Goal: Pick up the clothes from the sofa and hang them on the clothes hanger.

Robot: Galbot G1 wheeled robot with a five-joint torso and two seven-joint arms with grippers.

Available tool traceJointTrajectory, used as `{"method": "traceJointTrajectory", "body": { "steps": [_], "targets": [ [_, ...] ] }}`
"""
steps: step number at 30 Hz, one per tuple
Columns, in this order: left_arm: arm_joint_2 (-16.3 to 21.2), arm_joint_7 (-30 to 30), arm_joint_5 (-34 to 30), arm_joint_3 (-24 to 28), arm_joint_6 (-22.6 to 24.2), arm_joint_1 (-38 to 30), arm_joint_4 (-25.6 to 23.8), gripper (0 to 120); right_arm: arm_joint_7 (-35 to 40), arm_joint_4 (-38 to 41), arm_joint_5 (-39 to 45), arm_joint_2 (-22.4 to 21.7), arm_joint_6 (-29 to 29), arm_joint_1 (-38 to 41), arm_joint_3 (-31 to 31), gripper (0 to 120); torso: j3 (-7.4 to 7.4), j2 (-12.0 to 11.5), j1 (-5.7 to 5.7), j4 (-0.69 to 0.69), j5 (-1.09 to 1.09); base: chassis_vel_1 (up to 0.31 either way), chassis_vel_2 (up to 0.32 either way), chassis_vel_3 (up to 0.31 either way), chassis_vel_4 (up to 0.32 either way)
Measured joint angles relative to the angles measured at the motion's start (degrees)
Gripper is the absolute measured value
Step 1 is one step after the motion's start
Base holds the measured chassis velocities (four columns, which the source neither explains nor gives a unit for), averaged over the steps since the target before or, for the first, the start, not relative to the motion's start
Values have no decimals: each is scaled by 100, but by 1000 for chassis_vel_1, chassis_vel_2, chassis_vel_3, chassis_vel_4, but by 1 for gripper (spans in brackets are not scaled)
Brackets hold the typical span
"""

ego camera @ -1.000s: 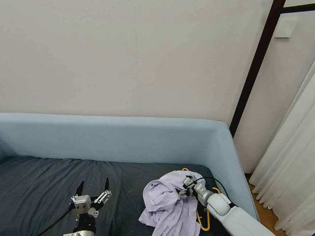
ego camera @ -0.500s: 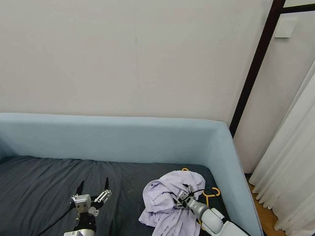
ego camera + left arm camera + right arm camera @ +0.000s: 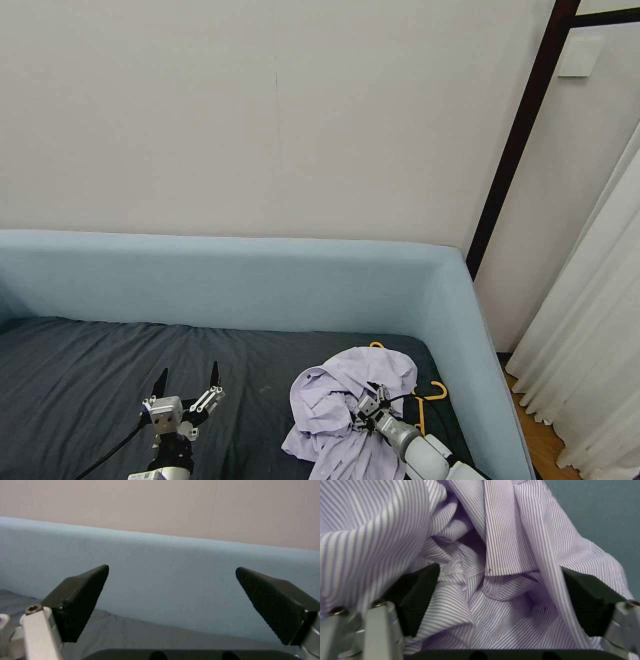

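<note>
Straddling collar fold of crumpled lilac pinstriped cotton shirt [image 3: 325, 400], right gripper [image 3: 368, 408] sits at heap's right flank. Fingers spread wide; fabric between pads, nothing clamped yet. Shirt location: right end of dark grey seat cushion [image 3: 80, 370], close to pale blue upholstered sofa armrest [image 3: 455, 310]. Heap long axis: roughly backrest to seat front edge. Thin yellow clothes hanger [image 3: 432, 390] pokes out from shirt's armrest side. Left gripper [image 3: 188, 372] hovers mid-seat, well apart from shirt, spread wide, empty. Right arm nearer; judged step: closing on fold.
</note>
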Motion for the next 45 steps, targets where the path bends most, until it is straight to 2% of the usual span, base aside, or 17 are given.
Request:
{"method": "traceJointTrajectory", "body": {
  "steps": [2,8,17,19,22,24,25,29,31,42,44,45],
  "targets": [
    [3,0,1,15,0,-7,6,100,256,266,73,-54,-194,-25,-56,77,0,0,0,1,0,0,0,0,0],
    [2,0,6,31,0,-10,13,100,820,675,172,-156,-528,-60,-216,84,0,0,0,1,-1,0,0,0,0],
    [8,0,9,31,0,-11,23,100,765,869,224,-158,-421,-236,-388,85,0,0,0,1,0,0,0,0,0],
    [8,-2,10,28,0,-9,26,100,681,820,285,-153,-392,-232,-388,76,0,0,0,1,0,0,0,0,0],
    [6,-6,11,24,0,-9,28,100,599,759,352,-160,-384,-207,-381,69,0,0,0,1,0,0,0,0,0],
    [-1,-10,12,22,-3,-10,30,100,544,685,435,-168,-389,-177,-351,58,0,0,0,1,0,0,0,0,0],
    [-1,-10,12,22,-3,-10,30,100,544,685,435,-168,-389,-177,-351,58,0,0,0,1,0,0,0,0,0],
    [-21,-14,18,39,-6,-26,40,100,526,589,640,-176,-490,-150,-277,41,0,0,0,1,0,0,0,0,0],
    [-26,-14,20,45,-6,-30,42,100,529,564,675,-176,-515,-145,-259,39,0,0,0,1,1,0,0,0,0],
    [-46,-15,40,84,-6,-49,56,100,611,349,747,-108,-531,-62,-153,41,0,0,0,1,0,0,0,0,0],
    [-45,-15,41,84,-6,-49,57,100,612,311,794,-71,-481,-24,-153,49,0,0,0,1,1,0,0,0,0],
    [-45,-15,41,84,-6,-49,57,100,612,311,794,-71,-481,-24,-153,49,0,0,0,1,1,0,0,0,0]
  ]
}}
